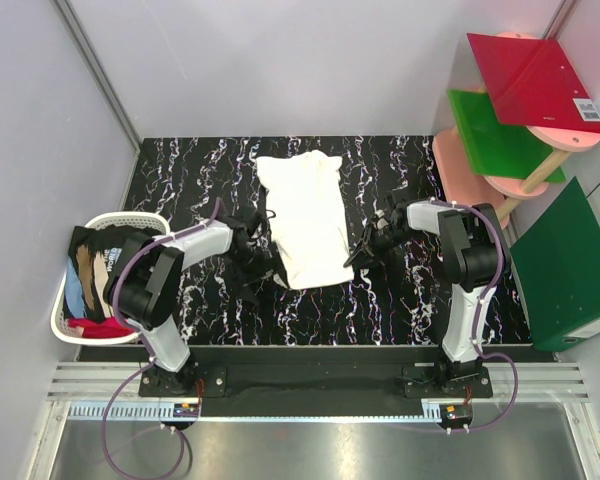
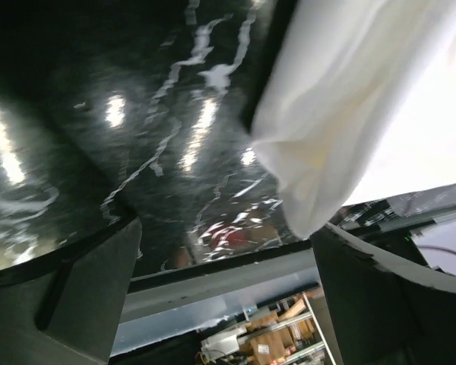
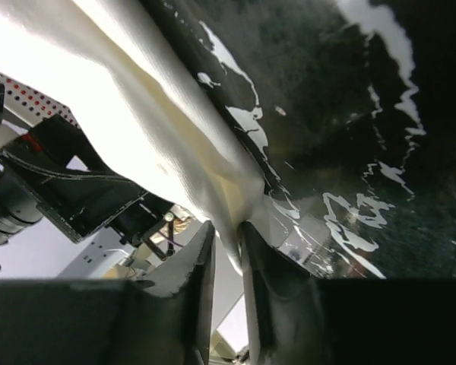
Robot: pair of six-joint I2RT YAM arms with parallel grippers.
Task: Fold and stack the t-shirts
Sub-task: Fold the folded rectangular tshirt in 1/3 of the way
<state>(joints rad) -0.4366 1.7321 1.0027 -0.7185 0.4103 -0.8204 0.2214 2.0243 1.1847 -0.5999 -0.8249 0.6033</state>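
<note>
Centre of counter (image 1: 400,310): cream t-shirt (image 1: 305,220), laid flat.
Left fingers (image 2: 83,289): released, beside shirt's lower-left hem.
Right fingers (image 3: 190,289): slightly open at lower-right hem.
Left edge: basket (image 1: 130,218) holding other t-shirts (image 1: 95,270).
Upper right: red board (image 1: 535,80), green board (image 1: 490,135).

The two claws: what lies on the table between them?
The cream-white t-shirt, spread on the black table, lies between the left gripper and right gripper; the top view shows it.
</note>
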